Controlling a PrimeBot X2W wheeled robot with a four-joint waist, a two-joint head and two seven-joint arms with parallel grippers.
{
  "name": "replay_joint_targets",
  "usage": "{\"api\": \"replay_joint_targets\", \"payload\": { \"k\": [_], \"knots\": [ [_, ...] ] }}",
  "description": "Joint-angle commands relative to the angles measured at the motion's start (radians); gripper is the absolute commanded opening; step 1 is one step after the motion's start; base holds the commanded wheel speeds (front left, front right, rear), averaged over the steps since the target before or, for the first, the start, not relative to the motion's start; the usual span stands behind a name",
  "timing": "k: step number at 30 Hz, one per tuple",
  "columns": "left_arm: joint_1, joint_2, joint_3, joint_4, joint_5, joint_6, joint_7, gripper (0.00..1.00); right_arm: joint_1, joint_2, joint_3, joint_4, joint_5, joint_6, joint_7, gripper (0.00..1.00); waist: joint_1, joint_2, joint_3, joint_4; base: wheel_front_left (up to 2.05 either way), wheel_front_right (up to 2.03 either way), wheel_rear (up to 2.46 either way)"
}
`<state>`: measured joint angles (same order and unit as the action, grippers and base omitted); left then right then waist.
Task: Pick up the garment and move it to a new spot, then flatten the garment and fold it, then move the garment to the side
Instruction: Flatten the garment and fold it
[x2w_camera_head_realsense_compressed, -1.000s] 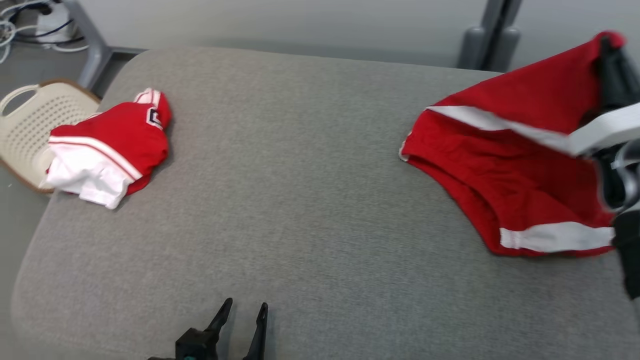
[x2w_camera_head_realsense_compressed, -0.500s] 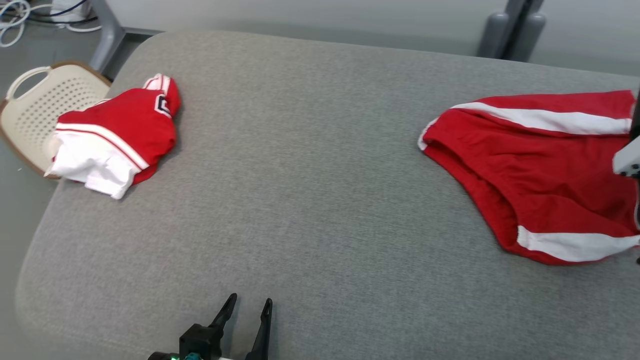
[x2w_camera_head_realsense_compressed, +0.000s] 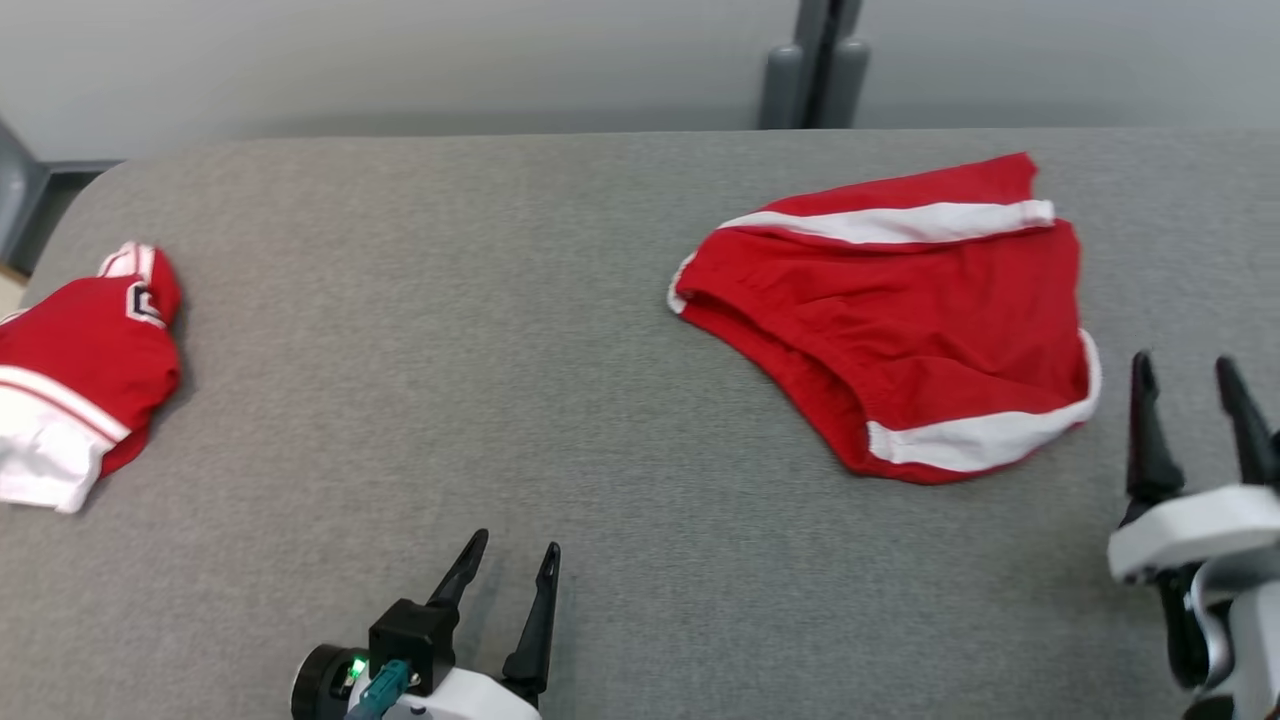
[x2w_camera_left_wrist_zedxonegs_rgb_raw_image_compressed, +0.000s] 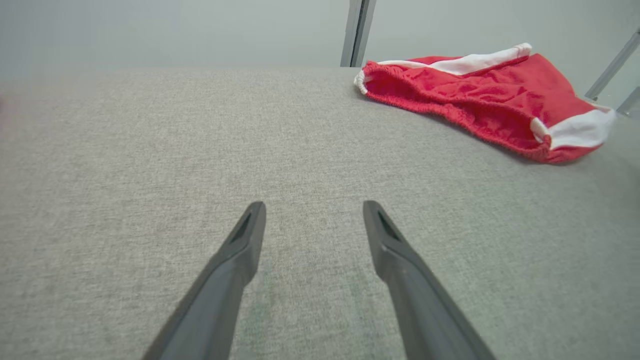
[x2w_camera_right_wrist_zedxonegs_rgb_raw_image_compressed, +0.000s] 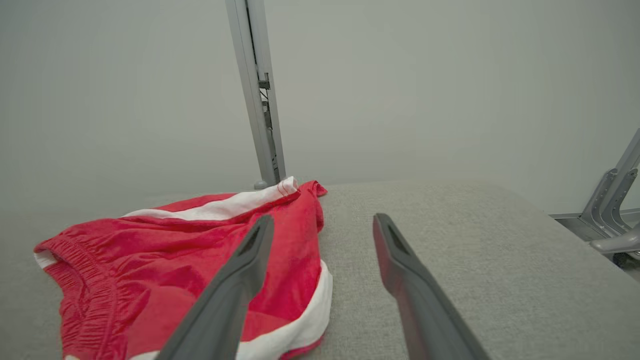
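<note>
Red shorts with white side stripes (x2w_camera_head_realsense_compressed: 890, 320) lie spread on the grey padded table (x2w_camera_head_realsense_compressed: 500, 350), right of centre, waistband toward the left. The left wrist view has the shorts (x2w_camera_left_wrist_zedxonegs_rgb_raw_image_compressed: 480, 100) at upper right; the right wrist view has the shorts (x2w_camera_right_wrist_zedxonegs_rgb_raw_image_compressed: 165, 270) at lower left. My right gripper (x2w_camera_head_realsense_compressed: 1185, 370) stands open just right of the shorts' lower hem, apart from the cloth, fingers (x2w_camera_right_wrist_zedxonegs_rgb_raw_image_compressed: 240, 280) empty. My left gripper (x2w_camera_head_realsense_compressed: 515, 555) is open near the table's front edge, well clear of the shorts, with nothing between its fingers (x2w_camera_left_wrist_zedxonegs_rgb_raw_image_compressed: 240, 250).
A second red and white garment (x2w_camera_head_realsense_compressed: 70, 380), bunched up, lies at the table's far left edge. A grey post (x2w_camera_head_realsense_compressed: 815, 65) rises behind the table against a pale wall. Grey metal brackets (x2w_camera_right_wrist_zedxonegs_rgb_raw_image_compressed: 612, 200) stand off the table's right end.
The head camera has swung right, shifting the whole picture left. My right gripper has let go of the shorts, which now lie flat, and has drawn back toward the front right.
</note>
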<state>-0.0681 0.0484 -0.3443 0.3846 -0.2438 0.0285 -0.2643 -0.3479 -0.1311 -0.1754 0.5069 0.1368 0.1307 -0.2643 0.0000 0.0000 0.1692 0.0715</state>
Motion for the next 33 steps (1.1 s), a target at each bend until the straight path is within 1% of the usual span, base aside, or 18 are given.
{"api": "replay_joint_targets", "payload": {
  "k": [1,4,6,8,11,14,21,25,26,33],
  "knots": [
    [-0.016,0.004,-0.002,-0.003,0.002,-0.003,0.000,1.00,0.023,0.003,0.006,-0.017,0.000,0.000,0.000,1.00,0.0000,0.0000,-0.013,-0.043,0.00,0.00,0.00],
    [-0.036,0.004,-0.021,-0.007,-0.003,-0.008,0.000,1.00,0.091,0.030,0.019,-0.046,0.013,0.000,0.000,1.00,0.0000,0.0000,-0.012,-0.089,0.00,0.00,0.00],
    [-0.057,0.004,-0.036,-0.012,0.000,-0.010,0.000,1.00,0.117,0.045,0.029,-0.052,0.024,0.000,0.000,1.00,0.0000,0.0000,-0.007,-0.120,0.00,0.00,0.00],
    [-0.079,0.004,-0.049,-0.021,-0.019,-0.009,0.000,1.00,0.132,0.055,0.038,-0.058,0.031,0.000,0.000,1.00,0.0000,0.0000,0.001,-0.151,0.00,0.00,0.00],
    [-0.126,0.003,-0.091,-0.029,-0.025,-0.020,0.000,1.00,0.134,0.066,0.055,-0.069,0.042,0.000,0.000,1.00,0.0000,0.0000,0.021,-0.199,0.00,0.00,0.00],
    [-0.176,0.005,-0.123,-0.029,-0.031,-0.021,0.000,1.00,0.120,0.073,0.081,-0.081,0.043,0.000,0.000,1.00,0.0000,0.0000,0.049,-0.250,0.00,0.00,0.00],
    [-0.274,0.005,-0.199,0.022,-0.049,-0.032,0.000,1.00,0.094,0.078,0.080,-0.098,0.069,0.000,0.000,1.00,0.0000,0.0000,0.110,-0.345,0.00,0.00,0.00],
    [-0.316,0.005,-0.241,0.076,-0.077,-0.042,0.000,1.00,0.088,0.079,0.090,-0.096,0.085,0.000,0.000,1.00,0.0000,0.0000,0.138,-0.382,0.00,0.00,0.00],
    [-0.335,0.005,-0.254,0.104,-0.098,-0.043,0.000,1.00,0.086,0.079,0.092,-0.096,0.092,0.000,0.000,1.00,0.0000,0.0000,0.149,-0.396,0.00,0.00,0.00],
    [-0.375,0.005,-0.262,0.153,-0.158,-0.029,0.000,1.00,0.084,0.079,0.091,-0.088,0.100,0.000,0.000,1.00,0.0000,0.0000,0.168,-0.410,0.00,0.00,0.00]
  ]
}}
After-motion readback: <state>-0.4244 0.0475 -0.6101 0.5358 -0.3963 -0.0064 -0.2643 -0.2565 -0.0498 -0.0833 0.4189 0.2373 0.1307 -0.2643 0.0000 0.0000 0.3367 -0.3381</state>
